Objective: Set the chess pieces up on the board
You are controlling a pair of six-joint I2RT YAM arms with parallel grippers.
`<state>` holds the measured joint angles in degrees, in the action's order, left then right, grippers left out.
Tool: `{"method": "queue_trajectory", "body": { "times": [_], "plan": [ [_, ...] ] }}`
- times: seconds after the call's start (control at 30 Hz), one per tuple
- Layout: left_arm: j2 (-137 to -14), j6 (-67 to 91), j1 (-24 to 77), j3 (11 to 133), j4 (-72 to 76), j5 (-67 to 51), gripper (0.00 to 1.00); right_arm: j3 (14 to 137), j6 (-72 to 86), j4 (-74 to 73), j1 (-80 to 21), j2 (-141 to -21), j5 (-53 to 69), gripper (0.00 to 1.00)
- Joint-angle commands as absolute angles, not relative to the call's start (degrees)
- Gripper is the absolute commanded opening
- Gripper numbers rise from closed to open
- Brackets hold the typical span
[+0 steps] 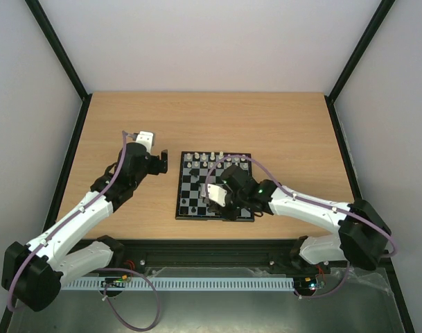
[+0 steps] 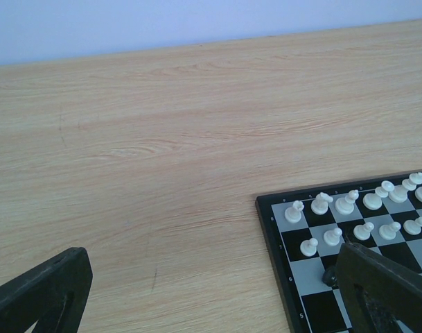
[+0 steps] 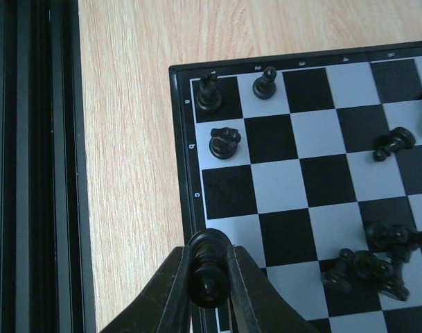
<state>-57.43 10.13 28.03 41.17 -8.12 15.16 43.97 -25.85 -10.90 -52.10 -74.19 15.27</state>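
Right gripper (image 3: 211,250): your jaws are pinched narrow on a black piece (image 3: 209,272) at the bottom centre of the wrist frame.
Left gripper (image 2: 211,281): spread wide and holding nothing, left of the board (image 1: 177,202) in the top view.
Board: mid-table. The white pieces (image 2: 346,205) are ranked along its upper edge, and toppled black pieces (image 3: 366,267) lie lower right in the right wrist frame.
Risk: the held piece sits over the rim, not a square. Let go here and it will likely tip or roll off.

A robotics lab test cell: plain white walls (image 1: 211,41) and black frame posts (image 1: 58,48) box in a wooden table (image 1: 266,118) at centre. Along the bottom edge a left arm (image 1: 72,222) and right arm (image 1: 308,206) are bolted above a white slotted cable duct (image 1: 197,284).
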Motion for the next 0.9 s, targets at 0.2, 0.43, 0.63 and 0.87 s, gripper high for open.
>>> {"method": "queue_trajectory", "body": {
  "times": [0.2,0.43,0.63,0.87],
  "plan": [
    [-57.80,9.06,27.90,41.31,-8.61,13.95,0.99,43.67,-25.51,-8.73,-54.76,-79.69,10.77,0.16],
    [-58.38,8.76,27.95,41.34,-8.80,12.38,0.99,44.42,-24.34,-8.98,-54.78,-82.72,10.08,0.17],
    [-58.70,8.62,27.95,41.41,-9.03,11.53,0.99,45.23,-23.17,-8.63,-54.76,-84.70,7.69,0.18],
    [-59.14,8.56,27.95,41.50,-9.19,10.74,0.99,45.26,-22.71,-8.13,-54.79,-85.10,7.19,0.18]
  ]
}}
